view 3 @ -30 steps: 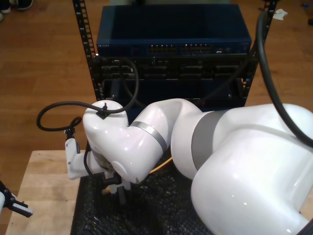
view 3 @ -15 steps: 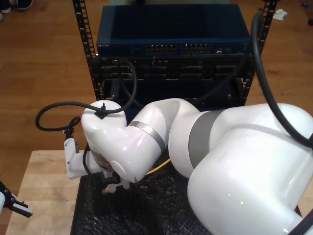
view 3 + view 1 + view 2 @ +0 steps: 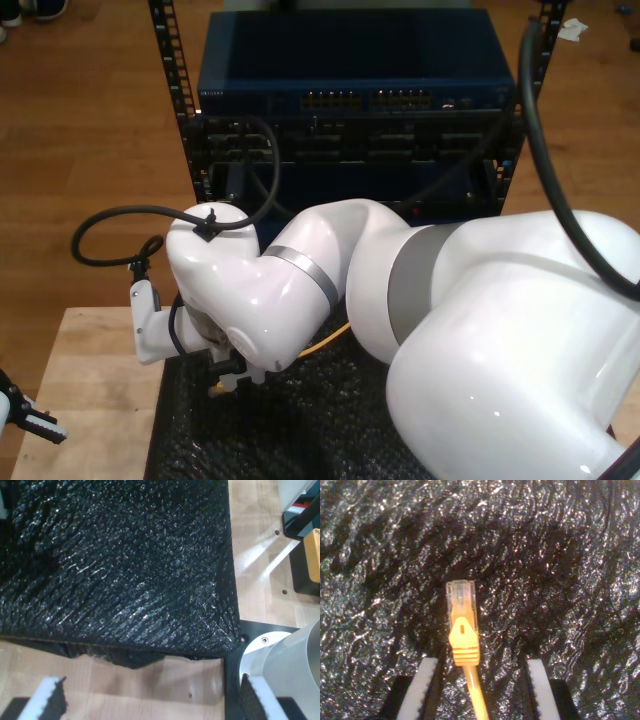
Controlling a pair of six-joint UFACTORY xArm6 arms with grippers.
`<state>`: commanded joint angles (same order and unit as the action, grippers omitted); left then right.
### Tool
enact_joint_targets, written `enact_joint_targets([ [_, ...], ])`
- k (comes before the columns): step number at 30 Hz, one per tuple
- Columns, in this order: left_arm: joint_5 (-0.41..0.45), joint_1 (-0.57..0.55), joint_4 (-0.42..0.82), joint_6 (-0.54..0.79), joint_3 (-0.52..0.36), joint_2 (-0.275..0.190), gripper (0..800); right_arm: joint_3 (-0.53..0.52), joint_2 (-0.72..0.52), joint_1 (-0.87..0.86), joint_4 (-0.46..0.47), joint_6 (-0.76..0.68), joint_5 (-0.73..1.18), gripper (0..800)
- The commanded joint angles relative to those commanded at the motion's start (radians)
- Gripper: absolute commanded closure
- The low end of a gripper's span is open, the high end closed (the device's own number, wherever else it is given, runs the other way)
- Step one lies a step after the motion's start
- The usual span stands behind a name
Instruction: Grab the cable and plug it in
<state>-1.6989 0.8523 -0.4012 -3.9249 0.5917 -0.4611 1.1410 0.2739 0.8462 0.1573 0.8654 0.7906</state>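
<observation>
The cable (image 3: 477, 695) is yellow-orange and lies on a black textured mat (image 3: 560, 555). Its clear plug (image 3: 461, 596) and yellow boot point away from the camera. My second gripper (image 3: 479, 690) is open. Its two white pads (image 3: 420, 690) stand on either side of the cable just behind the boot, apart from it. In the exterior view the big white arm holds this gripper (image 3: 226, 378) low over the mat (image 3: 320, 420), and a short piece of cable (image 3: 322, 343) shows beside it. My first gripper (image 3: 152, 702) is open over the wooden table (image 3: 150, 685) by the mat's edge (image 3: 125, 565), and it appears at the exterior view's lower left (image 3: 35, 425).
A rack (image 3: 185, 110) behind the table holds a blue network switch (image 3: 350, 70) with rows of ports (image 3: 370, 100). Thick black arm cables loop at the exterior view's left (image 3: 100, 222) and right (image 3: 545, 160). A grey robot base (image 3: 285, 655) stands near my first gripper.
The second arm's wrist has shifted slightly toward the exterior view's left and lower over the mat. The first gripper has stayed put.
</observation>
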Motion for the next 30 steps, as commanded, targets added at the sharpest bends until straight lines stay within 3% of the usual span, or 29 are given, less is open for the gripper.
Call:
enact_joint_targets([
  [16, 0.0, 0.0, 0.0, 0.0, 0.0, 0.0, 0, -0.003, -0.003, 0.031, 0.031, 0.006, 0.0, 450],
  [30, 0.0, 0.0, 0.002, 0.0, 0.0, 0.002, 0, -0.006, -0.003, 0.031, 0.034, 0.006, 0.0, 548],
])
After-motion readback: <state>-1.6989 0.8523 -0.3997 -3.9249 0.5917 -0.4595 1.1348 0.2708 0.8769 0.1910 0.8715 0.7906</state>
